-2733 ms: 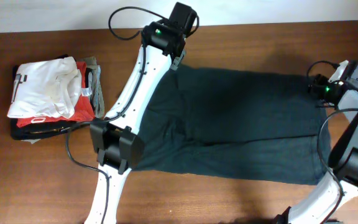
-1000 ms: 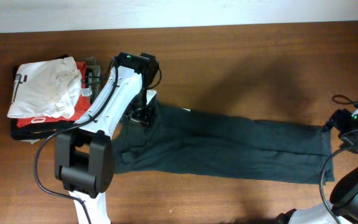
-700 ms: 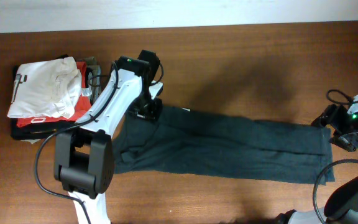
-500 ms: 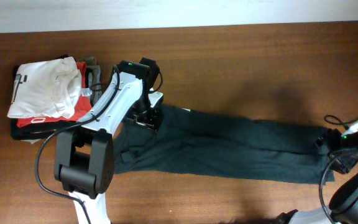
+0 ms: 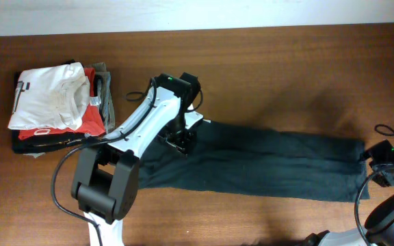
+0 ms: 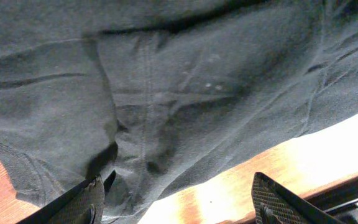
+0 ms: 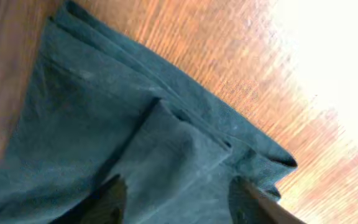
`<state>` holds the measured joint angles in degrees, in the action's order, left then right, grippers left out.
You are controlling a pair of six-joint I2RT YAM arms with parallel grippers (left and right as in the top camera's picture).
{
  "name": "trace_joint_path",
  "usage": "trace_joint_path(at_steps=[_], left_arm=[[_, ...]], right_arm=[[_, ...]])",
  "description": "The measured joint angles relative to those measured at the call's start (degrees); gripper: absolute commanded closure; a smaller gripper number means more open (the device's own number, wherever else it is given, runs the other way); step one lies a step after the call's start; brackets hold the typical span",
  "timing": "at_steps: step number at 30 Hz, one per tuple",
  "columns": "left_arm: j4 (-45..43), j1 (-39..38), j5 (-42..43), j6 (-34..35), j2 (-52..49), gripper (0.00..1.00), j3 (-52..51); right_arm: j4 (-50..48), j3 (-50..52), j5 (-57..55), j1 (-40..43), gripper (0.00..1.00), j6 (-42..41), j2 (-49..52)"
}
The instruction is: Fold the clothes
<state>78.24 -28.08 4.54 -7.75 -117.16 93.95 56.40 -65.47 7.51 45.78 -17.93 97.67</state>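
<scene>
The clothes are one dark T-shirt [image 5: 265, 164], lying as a long folded strip across the wooden table. My left gripper [image 5: 182, 139] hovers over the strip's upper left part. In the left wrist view its fingers [image 6: 89, 200] stand wide apart above the shirt [image 6: 185, 93], and the left gripper [image 6: 182, 208] holds nothing. My right gripper [image 5: 377, 166] is at the strip's right end. The right wrist view is blurred; the right gripper [image 7: 180, 202] has its jaws apart, straddling the layered corner of the shirt [image 7: 123, 130].
A folded white garment [image 5: 50, 96] lies on a red-orange one [image 5: 91, 123] at the table's left, with darker folded cloth beneath. Bare wood [image 5: 272, 75] runs behind the shirt up to the table's far edge. A cable [image 5: 388, 130] loops by the right arm.
The shirt went from a wide spread to a narrower strip. My left gripper moved toward the table's near side. The right gripper moved the same way at the shirt's right end.
</scene>
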Motion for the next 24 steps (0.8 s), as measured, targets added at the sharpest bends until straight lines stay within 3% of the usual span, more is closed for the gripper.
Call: trace_joint_path(at_steps=[7, 10, 11, 15, 18, 22, 24], left_arm=[[-1.68, 0.00, -1.64, 0.00, 0.28, 0.24, -3.15], [-8.61, -0.55, -2.01, -0.42, 0.42, 0.25, -8.68], [-10.12, -1.29, -2.01, -0.79, 0.42, 0.30, -10.36], [-10.56, -3.72, -2.91, -1.68, 0.42, 0.35, -11.23], [-4.37, -3.96, -10.58, -0.33, 0.42, 0.36, -11.30], [-5.49, -1.77, -14.36, 2.58, 0.50, 0.57, -14.08], [-7.06, -1.09, -15.15, 2.93, 0.52, 1.00, -15.39]], right_arm=[[0.85, 0.00, 0.00, 0.00, 0.33, -0.07, 0.00], [0.92, 0.00, -0.02, 0.00, 0.32, -0.07, 0.00], [1.01, 0.00, -0.04, 0.00, 0.33, -0.09, 0.00], [1.09, 0.00, -0.02, 0.00, 0.32, -0.04, 0.00], [1.40, 0.00, -0.02, 0.00, 0.32, -0.07, 0.00], [1.49, 0.00, -0.02, 0.00, 0.32, -0.09, 0.00], [1.49, 0.00, 0.00, 0.00, 0.32, -0.07, 0.00]])
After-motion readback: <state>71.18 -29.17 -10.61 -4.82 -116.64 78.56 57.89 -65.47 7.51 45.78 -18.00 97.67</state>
